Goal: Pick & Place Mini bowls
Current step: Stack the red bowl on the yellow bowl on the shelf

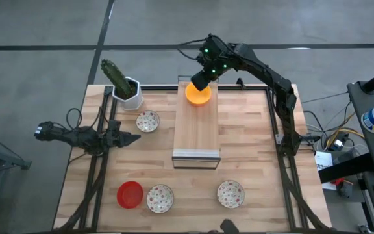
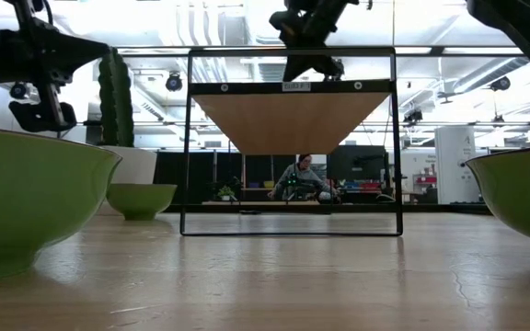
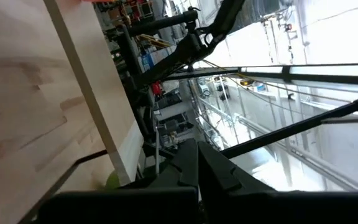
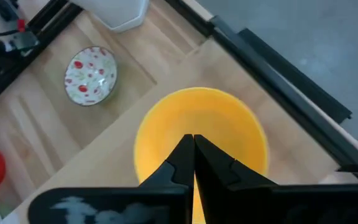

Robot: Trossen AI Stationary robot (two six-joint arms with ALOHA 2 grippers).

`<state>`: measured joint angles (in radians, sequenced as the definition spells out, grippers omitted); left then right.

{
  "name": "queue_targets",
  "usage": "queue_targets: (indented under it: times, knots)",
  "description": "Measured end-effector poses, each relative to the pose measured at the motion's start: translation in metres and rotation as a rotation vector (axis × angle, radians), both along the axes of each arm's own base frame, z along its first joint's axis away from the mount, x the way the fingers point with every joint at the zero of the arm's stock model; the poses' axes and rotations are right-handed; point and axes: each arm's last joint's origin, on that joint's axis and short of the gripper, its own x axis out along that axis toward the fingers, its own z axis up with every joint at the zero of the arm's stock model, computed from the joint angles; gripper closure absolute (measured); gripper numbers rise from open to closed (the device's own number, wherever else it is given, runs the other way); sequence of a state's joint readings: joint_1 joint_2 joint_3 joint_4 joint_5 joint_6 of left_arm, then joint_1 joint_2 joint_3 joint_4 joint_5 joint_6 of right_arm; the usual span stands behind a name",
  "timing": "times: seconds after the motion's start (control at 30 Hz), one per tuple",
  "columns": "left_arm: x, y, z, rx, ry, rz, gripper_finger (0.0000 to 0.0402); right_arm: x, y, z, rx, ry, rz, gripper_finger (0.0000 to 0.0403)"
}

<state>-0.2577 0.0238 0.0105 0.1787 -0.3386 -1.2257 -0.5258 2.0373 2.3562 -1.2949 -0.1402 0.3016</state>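
Where claw hovers, cactus pot nearby.

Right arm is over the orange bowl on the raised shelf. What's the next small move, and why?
Probably lift the right gripper straight up. Its fingers look closed together over the orange bowl, which appears to rest on the raised wooden shelf; they do not pinch the rim.

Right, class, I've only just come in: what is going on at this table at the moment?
The right gripper is over a yellow-orange bowl at the far end of a raised wooden shelf, its fingers together and pointing down at the bowl's middle. The left gripper waits at the table's left side, shut and holding nothing. A red bowl and three patterned bowls sit on the table.
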Motion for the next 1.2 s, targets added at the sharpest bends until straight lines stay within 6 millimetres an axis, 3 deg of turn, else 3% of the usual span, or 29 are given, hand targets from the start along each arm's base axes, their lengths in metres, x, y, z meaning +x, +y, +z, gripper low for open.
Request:
queue_targets:
  times: [0.27, 0.57, 0.87, 1.2]
  knots:
    - [0.000, 0.000, 0.000, -0.016, -0.001, 0.002, 0.0396, 0.010, 0.016, 0.001, -0.006, -0.011, 0.046, 0.0394]
    - [0.001, -0.003, 0.001, -0.105, -0.001, -0.113, 0.0307, 0.016, 0.027, 0.001, -0.006, -0.018, 0.073, 0.0394]
    - [-0.001, -0.005, 0.031, -0.063, -0.013, -0.192, 0.0301, 0.018, 0.037, 0.005, -0.011, -0.027, 0.101, 0.0394]
    - [0.014, -0.013, 0.054, -0.009, 0.266, -0.316, 0.0301, 0.013, 0.047, 0.015, 0.009, -0.070, 0.138, 0.0394]
